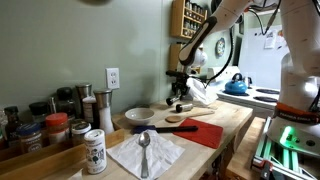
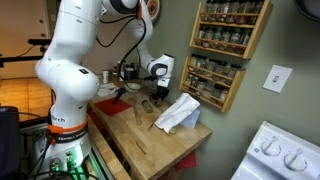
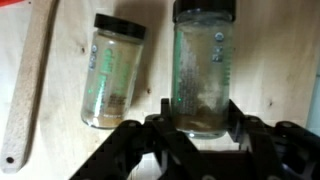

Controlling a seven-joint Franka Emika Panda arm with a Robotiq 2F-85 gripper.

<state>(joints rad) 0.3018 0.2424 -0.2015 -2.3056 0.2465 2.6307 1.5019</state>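
Observation:
In the wrist view my gripper (image 3: 200,125) is shut on a tall glass spice jar (image 3: 203,70) with a black lid; one finger presses each side of the jar near its base. A shorter glass jar (image 3: 115,70), also black-lidded and holding some brown powder, lies just left of it, apart from the fingers. Only the shorter jar rests on the pale wooden counter (image 3: 70,40). In both exterior views the gripper (image 1: 180,92) (image 2: 150,95) reaches down over the counter near the wall.
A wooden spoon handle (image 3: 30,90) lies left of the jars. A crumpled white cloth (image 2: 178,112) sits beside the gripper. Also on the counter: a red cloth (image 1: 207,132), a napkin with a metal spoon (image 1: 145,150), and several spice jars (image 1: 55,128). A wall spice rack (image 2: 225,50) hangs behind.

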